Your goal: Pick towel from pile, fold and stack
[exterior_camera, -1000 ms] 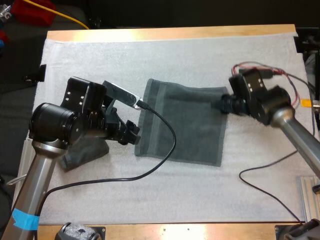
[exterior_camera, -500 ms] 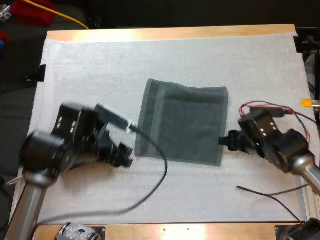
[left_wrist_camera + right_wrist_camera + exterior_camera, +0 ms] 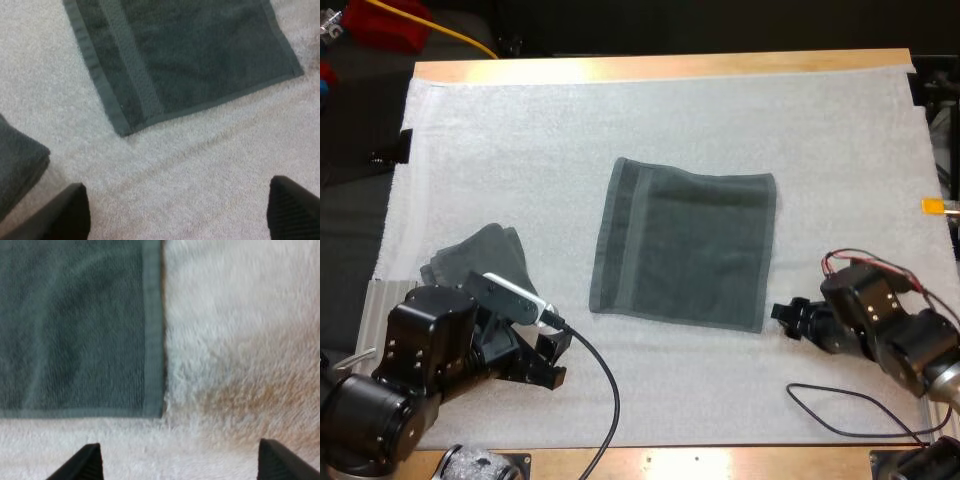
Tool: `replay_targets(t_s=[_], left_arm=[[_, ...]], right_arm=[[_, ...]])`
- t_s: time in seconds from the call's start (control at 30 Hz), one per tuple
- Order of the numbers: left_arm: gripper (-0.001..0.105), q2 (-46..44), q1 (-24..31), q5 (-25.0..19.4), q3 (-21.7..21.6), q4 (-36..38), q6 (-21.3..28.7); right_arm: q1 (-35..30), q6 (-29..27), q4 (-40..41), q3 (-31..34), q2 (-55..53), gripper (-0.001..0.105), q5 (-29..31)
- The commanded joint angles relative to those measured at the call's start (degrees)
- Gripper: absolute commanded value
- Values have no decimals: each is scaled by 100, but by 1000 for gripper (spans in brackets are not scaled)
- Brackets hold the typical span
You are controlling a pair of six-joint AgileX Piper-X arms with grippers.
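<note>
a dark grey-green towel (image 3: 685, 245) lies spread flat in the middle of the white mat (image 3: 720, 120) on the worktop (image 3: 660, 65). a bunched towel (image 3: 475, 255) sits near the mat's left edge, just beyond the left gripper (image 3: 552, 362), whose fingers stand wide apart over bare mat, holding nothing. the right gripper (image 3: 785, 320) hovers just off the flat towel's near right corner, fingers likewise spread and empty.

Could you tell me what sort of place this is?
Probably a robotics lab bench: a white mat on a wooden table, a spread towel, with the left claw and right claw near it.
</note>
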Motion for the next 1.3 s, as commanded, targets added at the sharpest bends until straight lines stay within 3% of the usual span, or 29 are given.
replay_targets(t_s=[0.0, 0.2, 0.4, 0.87, 1.1, 1.27], left_arm=[[71, -15, -29, 3, 81, -59, -79], [71, -15, -29, 21, 265, -58, -299], [71, -15, -29, 235, 264, -108, -316], [71, -15, -29, 301, 264, -108, -338], [71, -15, -29, 310, 264, -108, -338], [71, -15, -29, 410, 264, -108, -338]], right_arm=[[7, 173, -266, 180, -10, 62, -267], [7, 986, -1814, 1052, -5, 62, -612], [7, 1393, -2710, 1599, -5, 62, -604], [7, 1867, -3845, 1670, 1271, 62, -806], [7, 1922, -4620, 1670, 1819, 62, -1267], [7, 2189, -4735, 1670, 1984, 62, -1288]])
